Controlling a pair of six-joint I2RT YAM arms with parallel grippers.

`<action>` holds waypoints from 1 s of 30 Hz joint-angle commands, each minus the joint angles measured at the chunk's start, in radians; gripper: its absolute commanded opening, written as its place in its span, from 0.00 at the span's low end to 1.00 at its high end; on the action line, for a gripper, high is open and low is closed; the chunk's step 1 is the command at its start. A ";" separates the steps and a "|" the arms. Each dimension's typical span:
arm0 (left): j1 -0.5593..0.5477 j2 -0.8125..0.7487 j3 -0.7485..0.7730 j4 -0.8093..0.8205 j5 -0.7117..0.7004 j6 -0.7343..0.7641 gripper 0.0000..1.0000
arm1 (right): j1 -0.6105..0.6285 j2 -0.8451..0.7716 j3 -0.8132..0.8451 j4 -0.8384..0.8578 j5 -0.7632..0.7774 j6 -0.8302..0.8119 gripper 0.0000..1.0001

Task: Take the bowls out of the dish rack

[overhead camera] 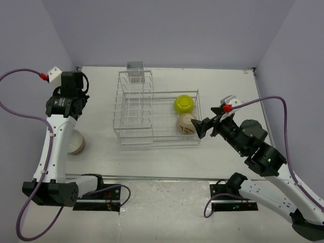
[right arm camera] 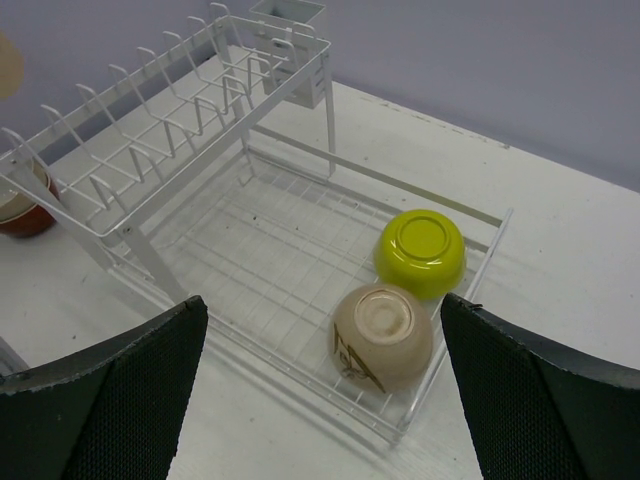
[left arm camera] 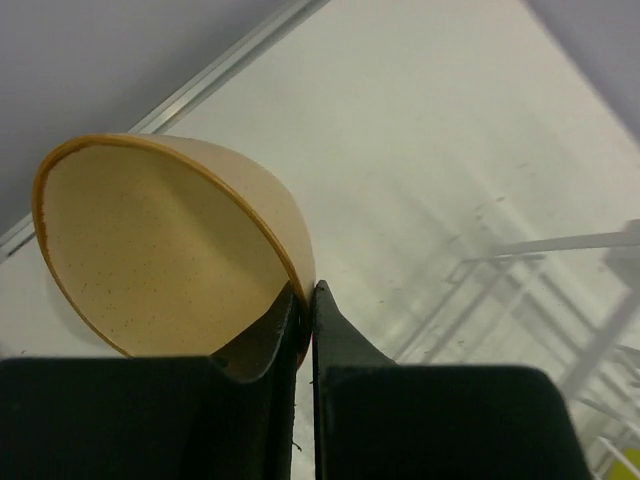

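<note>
The white wire dish rack [overhead camera: 135, 109] stands mid-table. In its basket section two bowls lie upside down: a yellow-green bowl [overhead camera: 184, 104] [right arm camera: 421, 252] and, nearer, a beige bowl with a brown mark [overhead camera: 186, 124] [right arm camera: 383, 336]. My right gripper [overhead camera: 206, 127] [right arm camera: 320, 300] hovers open at the rack's right end, jaws wide on either side of the beige bowl and apart from it. My left gripper [left arm camera: 305, 295] is shut on the rim of a cream bowl with an orange edge [left arm camera: 150, 250], raised over the table's left side. That bowl is hidden under the gripper [overhead camera: 73, 83] in the top view.
A stack of bowls, white and red [overhead camera: 77, 142] [right arm camera: 25, 205], sits on the table left of the rack, under the left arm. A small grey cup holder [overhead camera: 135, 68] hangs at the rack's far end. Walls close in on the back and sides.
</note>
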 commanded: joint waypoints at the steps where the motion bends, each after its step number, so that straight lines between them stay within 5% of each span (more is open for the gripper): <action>1: 0.103 -0.059 -0.082 -0.006 0.015 0.086 0.00 | 0.002 -0.004 0.011 0.009 -0.026 0.012 0.99; 7: 0.195 -0.054 -0.266 0.070 0.103 0.086 0.00 | 0.002 -0.010 0.007 0.006 -0.036 0.015 0.99; 30: 0.333 0.017 -0.429 0.137 0.157 0.126 0.00 | 0.004 -0.030 -0.002 0.014 -0.034 0.018 0.99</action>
